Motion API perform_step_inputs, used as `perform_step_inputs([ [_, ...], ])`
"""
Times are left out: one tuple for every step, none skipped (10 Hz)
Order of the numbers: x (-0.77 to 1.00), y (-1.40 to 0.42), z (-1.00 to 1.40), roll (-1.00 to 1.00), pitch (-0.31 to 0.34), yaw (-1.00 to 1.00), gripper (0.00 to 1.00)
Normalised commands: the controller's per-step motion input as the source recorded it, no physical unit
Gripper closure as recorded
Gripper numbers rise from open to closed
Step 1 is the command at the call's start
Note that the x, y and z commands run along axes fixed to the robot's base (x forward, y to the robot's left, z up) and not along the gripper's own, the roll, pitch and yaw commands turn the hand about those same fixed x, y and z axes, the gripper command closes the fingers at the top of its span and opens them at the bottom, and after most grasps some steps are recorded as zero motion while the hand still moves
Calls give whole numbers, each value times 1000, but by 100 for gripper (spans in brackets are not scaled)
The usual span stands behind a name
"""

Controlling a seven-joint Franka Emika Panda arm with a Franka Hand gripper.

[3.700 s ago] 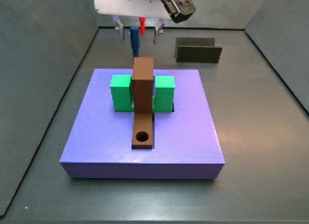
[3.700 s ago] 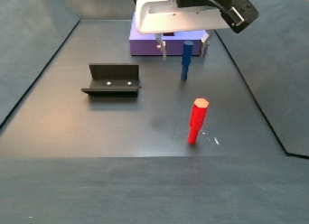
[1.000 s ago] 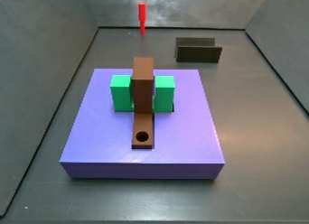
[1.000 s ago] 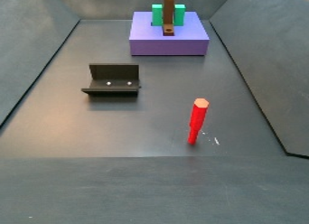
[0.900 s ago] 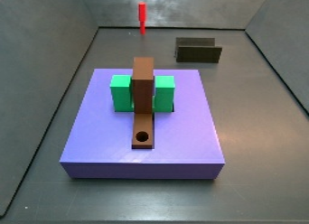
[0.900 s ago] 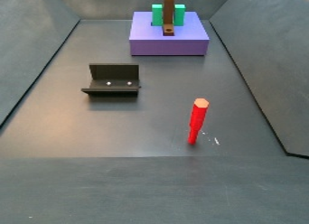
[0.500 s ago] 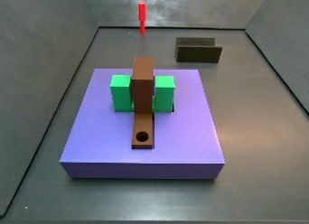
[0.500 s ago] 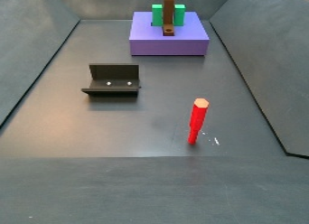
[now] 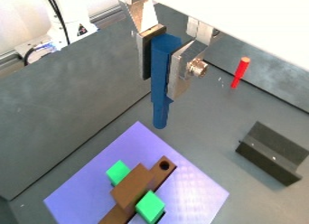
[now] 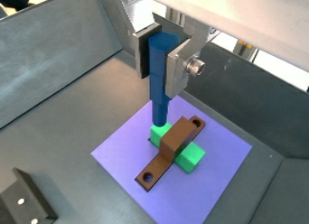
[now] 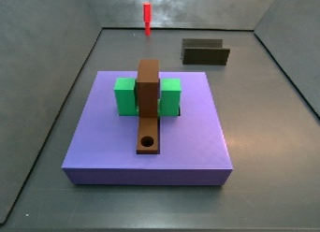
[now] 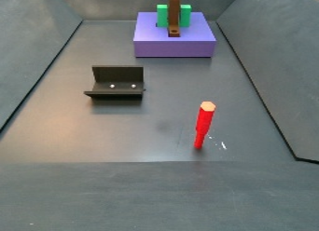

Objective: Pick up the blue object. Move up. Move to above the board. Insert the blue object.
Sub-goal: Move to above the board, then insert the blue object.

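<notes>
In both wrist views my gripper (image 9: 165, 70) (image 10: 161, 70) is shut on the blue object (image 9: 163, 88) (image 10: 161, 83), a slim blue peg that hangs straight down between the silver fingers. It is high above the board (image 9: 143, 187) (image 10: 169, 148), a brown plank that passes through a green block (image 10: 187, 154). The board's round hole (image 10: 148, 176) (image 11: 149, 141) is open. In both side views the board (image 11: 148, 100) (image 12: 176, 16) shows, but the gripper and the blue peg are out of view.
The board and the green block (image 11: 125, 95) sit on a wide purple slab (image 11: 188, 152) (image 12: 174, 46) (image 10: 205, 187). A thin red peg (image 12: 203, 125) (image 11: 146, 18) (image 9: 240, 72) stands upright on the floor. The dark fixture (image 12: 116, 82) (image 11: 205, 52) (image 9: 272, 151) stands apart.
3.7 s ago the gripper stood low near the floor with the blue peg, in both side views. It has since risen out of them. The gripper has kept moving over the last second.
</notes>
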Motion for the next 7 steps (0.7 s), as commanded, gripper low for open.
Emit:
perform_step_inputs([
  [80,-243,62,14,87,4,100],
  [43,0,0,0,0,0,100],
  [160,-149,-63,0,0,0,100],
  [214,-783,-220,141,0,0,100],
  [306,-914,-251,179,10,0,100],
  [337,-923,-243,201,23,0,100],
  [340,-923,-240,211,26,0,100],
])
